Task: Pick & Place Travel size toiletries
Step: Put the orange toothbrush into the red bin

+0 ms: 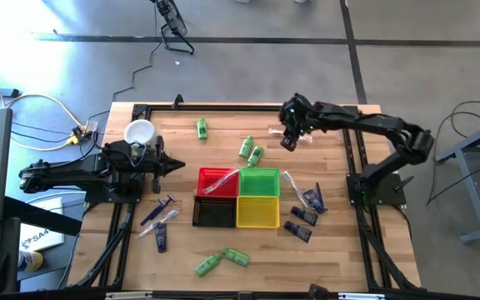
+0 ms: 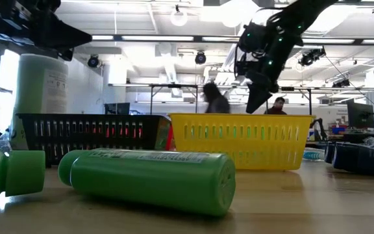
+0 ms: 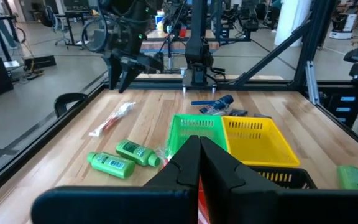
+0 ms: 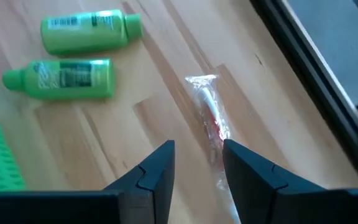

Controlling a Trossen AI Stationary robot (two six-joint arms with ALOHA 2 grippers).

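The right claw [image 1: 289, 142] hangs above the far part of the bench [image 1: 323, 250], its fingers [image 4: 156, 169] spread apart and empty. Directly under it in the right wrist view lies a wrapped toothbrush [image 4: 211, 121] (clear wrapper, red streak inside), flat on the wood between the 2 fingertips but not touched by them. Just beside it lie 2 green bottles [image 4: 73, 59] on their sides, near the green basket [image 1: 259, 182].

The left claw [image 1: 176, 166] waits high over the bench's left side, its fingers pressed together on nothing, pointing toward the red basket [image 1: 217, 181], with the white cup [image 1: 139, 132] close behind it.

The 4 baskets sit in a block mid-bench: red and green on the far side, black basket [image 1: 215, 213] and yellow basket [image 1: 258, 211] on the near side. Blue tubes [image 1: 311, 200] lie to their right, more blue packets [image 1: 158, 218] to their left, and another green pair [image 1: 222, 261] rests near the front edge. 1 lone green bottle [image 1: 201, 127] lies toward the far edge.
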